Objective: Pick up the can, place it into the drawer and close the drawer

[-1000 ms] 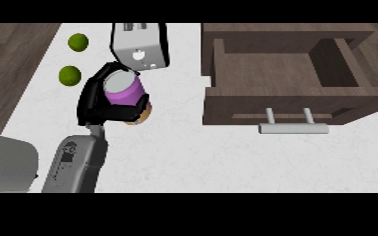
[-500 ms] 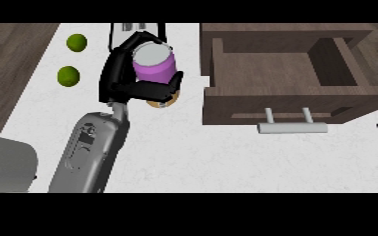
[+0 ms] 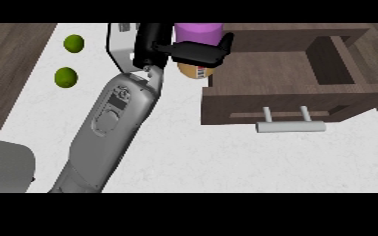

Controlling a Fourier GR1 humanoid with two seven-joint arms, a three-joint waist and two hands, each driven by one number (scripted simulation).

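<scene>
A purple can (image 3: 198, 33) with a tan base hangs above the counter, just left of the open brown drawer (image 3: 280, 105). My left hand (image 3: 156, 47) is shut on it, with black fingers (image 3: 199, 53) wrapped across its middle. The can's right side reaches the drawer's left wall. Nothing shows inside the drawer, and its metal handle (image 3: 290, 126) faces the near side. My right hand is out of view.
Two green limes (image 3: 73, 43) (image 3: 66, 76) lie on the white counter at the left. A white object (image 3: 120, 44) stands behind my hand, partly hidden. A grey shape (image 3: 13, 167) sits in the lower left corner.
My left hand has carried the can up and to the right, from mid-counter to the drawer's left edge. The forearm has stretched out further.
</scene>
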